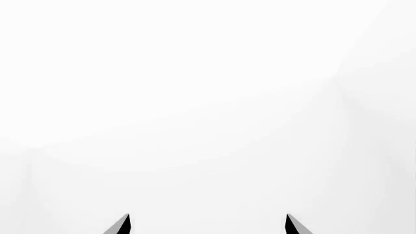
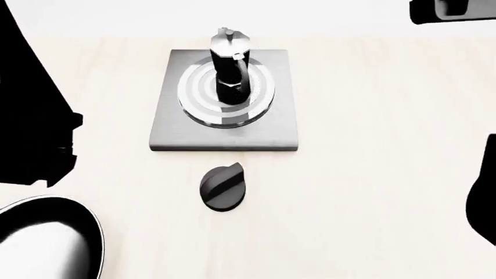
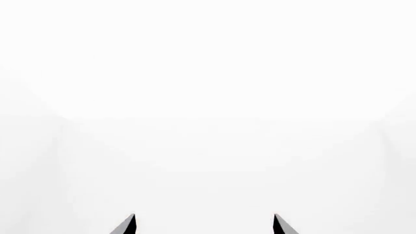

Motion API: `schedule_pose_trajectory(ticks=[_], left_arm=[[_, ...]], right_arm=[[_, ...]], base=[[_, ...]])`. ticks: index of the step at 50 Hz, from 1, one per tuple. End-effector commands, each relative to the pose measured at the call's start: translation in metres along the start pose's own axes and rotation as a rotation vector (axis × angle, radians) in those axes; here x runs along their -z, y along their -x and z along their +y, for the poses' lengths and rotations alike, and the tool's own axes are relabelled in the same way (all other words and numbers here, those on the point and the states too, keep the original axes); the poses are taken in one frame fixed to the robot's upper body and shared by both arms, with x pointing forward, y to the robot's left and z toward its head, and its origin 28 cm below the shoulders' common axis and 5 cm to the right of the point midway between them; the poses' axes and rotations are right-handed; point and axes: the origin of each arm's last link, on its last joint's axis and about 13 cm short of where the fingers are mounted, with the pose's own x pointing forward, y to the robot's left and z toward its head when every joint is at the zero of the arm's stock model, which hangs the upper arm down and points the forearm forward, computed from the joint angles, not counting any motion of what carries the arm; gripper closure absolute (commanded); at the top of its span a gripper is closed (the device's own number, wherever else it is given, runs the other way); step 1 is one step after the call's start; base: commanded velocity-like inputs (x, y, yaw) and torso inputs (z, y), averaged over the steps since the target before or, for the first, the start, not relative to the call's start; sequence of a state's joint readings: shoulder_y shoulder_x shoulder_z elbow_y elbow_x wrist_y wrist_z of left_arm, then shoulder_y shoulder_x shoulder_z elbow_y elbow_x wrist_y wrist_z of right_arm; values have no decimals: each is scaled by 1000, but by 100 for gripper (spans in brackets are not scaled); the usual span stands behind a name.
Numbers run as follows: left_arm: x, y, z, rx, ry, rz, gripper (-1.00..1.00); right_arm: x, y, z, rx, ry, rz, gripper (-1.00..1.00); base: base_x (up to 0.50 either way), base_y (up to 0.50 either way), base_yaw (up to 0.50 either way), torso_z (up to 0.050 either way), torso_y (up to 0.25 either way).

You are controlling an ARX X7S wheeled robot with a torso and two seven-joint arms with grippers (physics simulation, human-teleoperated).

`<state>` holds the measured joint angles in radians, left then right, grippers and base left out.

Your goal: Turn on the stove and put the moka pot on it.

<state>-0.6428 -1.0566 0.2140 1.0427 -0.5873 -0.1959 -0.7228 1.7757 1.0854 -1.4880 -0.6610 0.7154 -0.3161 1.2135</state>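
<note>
In the head view the moka pot (image 2: 230, 67), black with a silver lid, stands upright on the round burner of the grey stove (image 2: 166, 125) plate. The stove's black knob (image 2: 223, 186) lies on the table in front of the plate. Both wrist views face blank white space. My left gripper (image 1: 208, 223) shows two fingertips wide apart with nothing between them. My right gripper (image 3: 204, 223) looks the same, open and empty. Dark parts of my arms sit at the head view's left edge and upper right corner, away from the pot.
A black frying pan (image 2: 46, 244) sits at the near left corner of the pale wooden table (image 2: 372, 145). A dark arm part (image 2: 484, 197) shows at the right edge.
</note>
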Motion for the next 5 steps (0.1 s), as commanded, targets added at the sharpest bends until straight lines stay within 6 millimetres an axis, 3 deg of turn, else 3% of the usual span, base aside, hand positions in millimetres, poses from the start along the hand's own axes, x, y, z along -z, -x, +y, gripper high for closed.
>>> schedule_pose_trajectory(ticks=[1, 5], left_arm=[[-7, 4, 1, 1, 5, -7, -100], [-7, 5, 1, 0, 5, -6, -100]], right_arm=[[-24, 14, -9, 13, 39, -27, -100], [-26, 18, -11, 21, 35, -24, -100]], base=[[0, 0, 0, 0, 0], [0, 0, 0, 0, 0]])
